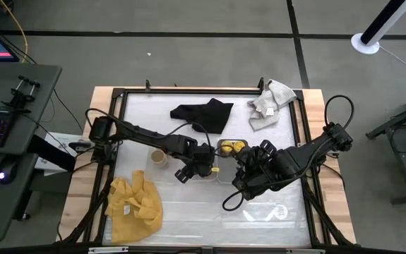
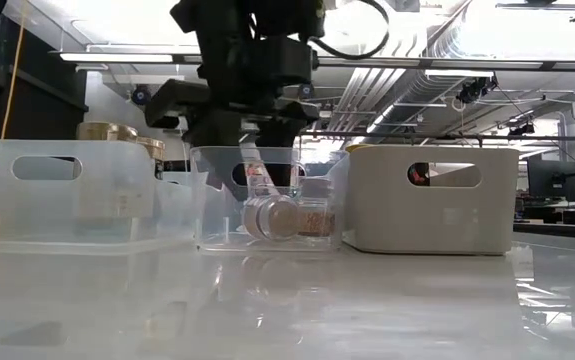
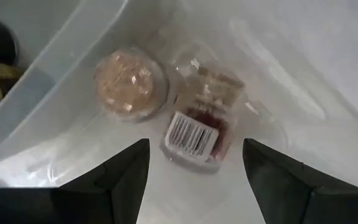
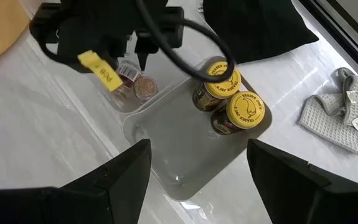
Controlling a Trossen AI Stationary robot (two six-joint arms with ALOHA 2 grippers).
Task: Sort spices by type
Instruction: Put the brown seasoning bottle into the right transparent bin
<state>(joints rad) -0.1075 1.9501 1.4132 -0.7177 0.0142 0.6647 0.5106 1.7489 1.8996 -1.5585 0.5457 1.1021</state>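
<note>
On the surface (image 1: 188, 219), a black cloth (image 1: 204, 113) lies at the upper middle of the high view, a grey cloth (image 1: 270, 102) at the upper right and a yellow cloth (image 1: 133, 205) at the lower left. The left gripper (image 3: 194, 163) hangs over the clear tray (image 2: 222, 215) with its fingers wide apart and empty, and it covers part of the tray from above. In this tray lie three tiny brownish and reddish jars (image 3: 166, 109); one shows a barcode label. Two yellow-topped jars (image 4: 228, 99) stand together in the grey tray (image 4: 172, 149). One tan-topped jar (image 1: 158, 156) stands left of centre. The right gripper (image 4: 197, 171) is open and empty over the grey tray.
</note>
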